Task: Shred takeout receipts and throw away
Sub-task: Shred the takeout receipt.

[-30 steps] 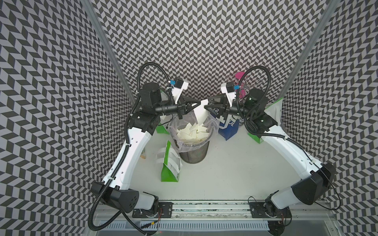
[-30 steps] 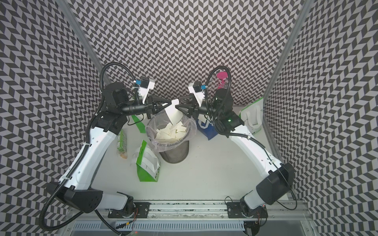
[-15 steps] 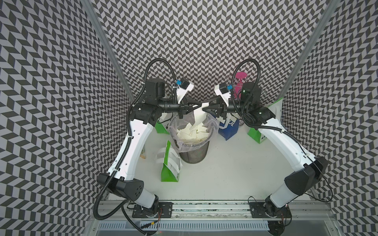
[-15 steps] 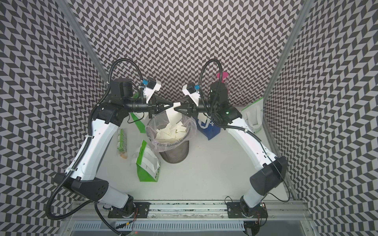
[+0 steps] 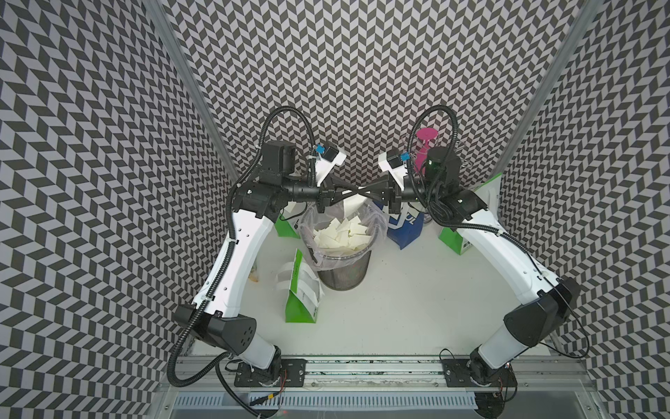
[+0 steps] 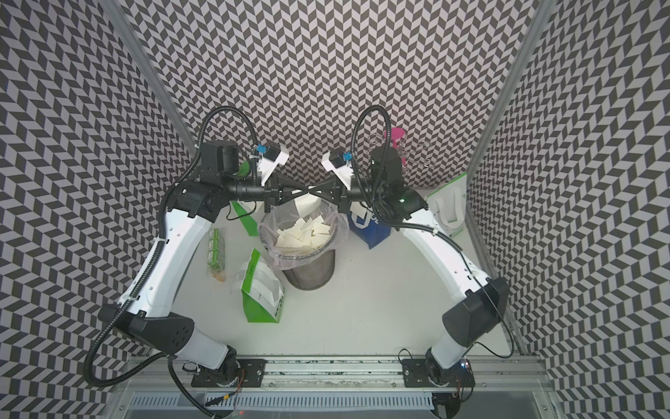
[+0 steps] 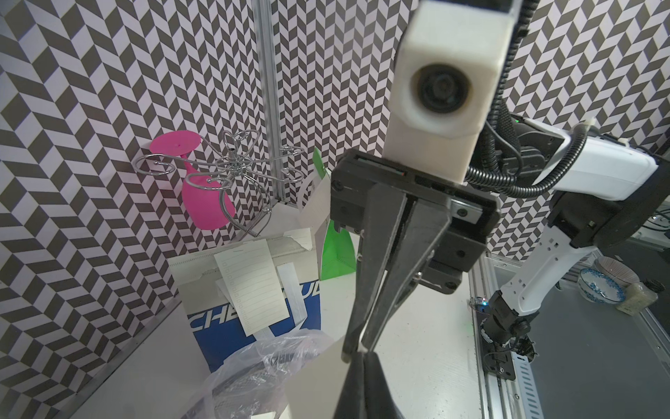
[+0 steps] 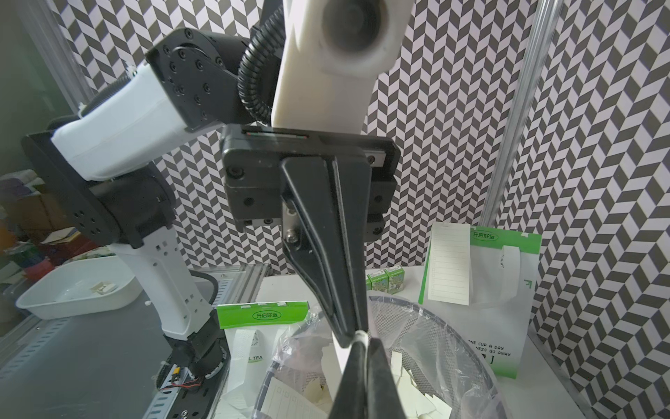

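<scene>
In both top views one receipt piece [image 5: 348,207] [image 6: 308,203] is being pinched from two sides. The left gripper [image 5: 352,190] [image 6: 305,189] and right gripper [image 5: 365,189] [image 6: 316,189] are being kept fully closed on its upper edge, tip to tip. This is happening over the single mesh bin [image 5: 344,275] [image 6: 311,275] at mid-worktop [image 5: 417,308]. White scraps [image 5: 340,232] [image 6: 301,232], too many to be counted, are being carried in its liner. Three green bags are being shown. A front green bag [image 5: 299,308] is lying just beside the bin, a rear-left green bag [image 5: 284,225] is partly hidden by the left arm, and a right green bag [image 5: 451,239] is standing at the right edge. One blue-and-white bag [image 5: 406,232] is standing close to the right of the bin. The widest bare stretch is lying between the bin and the front edge. Both arms are being held raised from the front rail, elbows outward, with forearms level and facing each other. In the left wrist view the right gripper [image 7: 357,346] is being seen clamped on a thin white edge. A first whole receipt [image 7: 250,286] is resting on the blue-and-white bag, and one pink glass [image 7: 203,196] is hanging on one wire rack [image 7: 235,163] near the rear right corner. In the right wrist view the left gripper [image 8: 357,333] is being seen shut on the same sheet. A second whole receipt [image 8: 449,261] is lying against the rear-left green bag.
</scene>
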Robot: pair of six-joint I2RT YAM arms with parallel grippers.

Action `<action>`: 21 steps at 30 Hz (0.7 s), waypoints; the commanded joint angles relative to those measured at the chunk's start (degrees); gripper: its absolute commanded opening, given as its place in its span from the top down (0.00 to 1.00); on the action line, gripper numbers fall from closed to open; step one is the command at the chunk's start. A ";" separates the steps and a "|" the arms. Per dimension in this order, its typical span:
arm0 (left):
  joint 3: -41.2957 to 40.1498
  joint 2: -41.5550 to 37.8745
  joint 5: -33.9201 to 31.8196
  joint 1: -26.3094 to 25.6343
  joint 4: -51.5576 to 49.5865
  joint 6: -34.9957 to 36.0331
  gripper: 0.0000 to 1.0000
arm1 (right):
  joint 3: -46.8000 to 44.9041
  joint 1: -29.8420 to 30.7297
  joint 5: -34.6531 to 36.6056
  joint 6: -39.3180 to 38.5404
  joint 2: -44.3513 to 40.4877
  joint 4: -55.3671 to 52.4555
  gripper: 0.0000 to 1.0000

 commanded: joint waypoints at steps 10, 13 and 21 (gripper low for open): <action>-0.10 -0.78 -6.27 -0.36 -0.02 -7.13 1.00 | -18.38 4.29 17.38 -10.26 -14.11 23.84 1.00; -0.17 -0.46 -6.94 -0.41 -0.75 -7.83 1.00 | -21.82 5.43 18.45 -12.06 -16.41 28.34 1.00; 0.15 0.43 -16.46 -0.24 -2.23 -9.03 1.00 | -24.82 6.71 21.24 -13.14 -20.05 31.59 1.00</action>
